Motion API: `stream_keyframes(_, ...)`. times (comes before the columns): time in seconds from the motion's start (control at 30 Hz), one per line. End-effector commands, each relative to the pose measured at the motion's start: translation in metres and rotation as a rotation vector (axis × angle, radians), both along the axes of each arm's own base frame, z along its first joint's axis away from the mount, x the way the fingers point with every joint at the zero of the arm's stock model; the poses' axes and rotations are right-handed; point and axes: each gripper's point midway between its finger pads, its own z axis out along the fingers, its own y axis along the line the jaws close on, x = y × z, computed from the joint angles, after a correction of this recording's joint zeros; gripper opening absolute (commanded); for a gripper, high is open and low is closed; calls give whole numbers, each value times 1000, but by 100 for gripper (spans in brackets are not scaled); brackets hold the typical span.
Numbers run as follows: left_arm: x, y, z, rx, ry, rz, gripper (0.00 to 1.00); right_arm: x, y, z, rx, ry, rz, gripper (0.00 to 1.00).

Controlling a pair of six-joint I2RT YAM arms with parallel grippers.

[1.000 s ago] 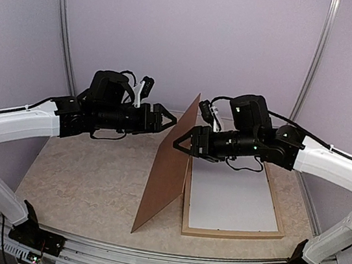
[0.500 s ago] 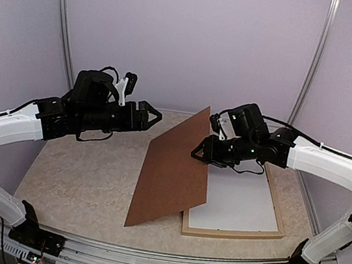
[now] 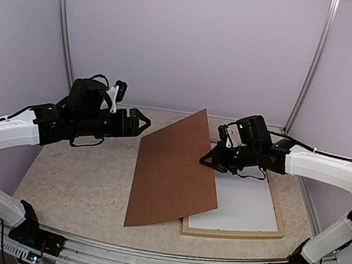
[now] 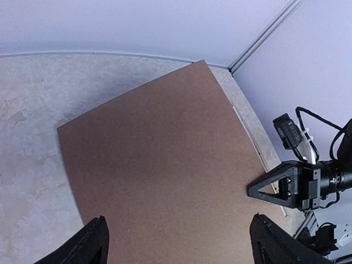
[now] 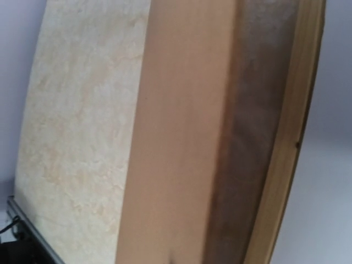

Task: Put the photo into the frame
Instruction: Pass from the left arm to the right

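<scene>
The frame (image 3: 234, 233) of pale wood lies flat at the right of the table. A plain white sheet (image 3: 244, 204) lies inside it, and I cannot tell whether that is the photo. A brown backing board (image 3: 170, 171) slopes low over the frame's left side, with its left edge down on the table. My right gripper (image 3: 206, 160) is shut on the board's right edge. In the left wrist view its finger (image 4: 275, 190) overlaps that edge of the board (image 4: 159, 159). The right wrist view shows the board (image 5: 176, 137) and a frame rail (image 5: 286, 143). My left gripper (image 3: 143, 119) hangs open, left of the board and clear of it.
The beige marbled tabletop (image 3: 84, 178) stretches to the left of the board. Lilac walls with metal posts (image 3: 62, 31) close in the back and sides. A metal rail (image 3: 158, 261) runs along the near edge between the arm bases.
The board has tipped from upright to a low slope over the frame. My right gripper moved right and down with it and closed. The left arm drew back to the left, still open.
</scene>
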Motion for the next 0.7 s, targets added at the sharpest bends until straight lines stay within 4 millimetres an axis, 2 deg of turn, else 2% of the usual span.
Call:
stream_keyframes(0.0,5,18,-7,24,-2,47,90,11,-24,14,39,-76,-14,0)
stream_keyframes(0.2,9,19,-27,61,24,52,97,12,-59,54,153,-115,-24,0)
stream_keyframes(0.37,12,8,-47,90,53,27,99,5,-98,85,253,-132,-12,0)
stream_keyframes(0.6,14,-10,-62,113,74,-11,99,-2,-161,98,313,-116,-44,0)
stream_keyframes(0.67,14,-14,-65,118,78,-21,99,-5,-173,102,304,-121,-44,0)
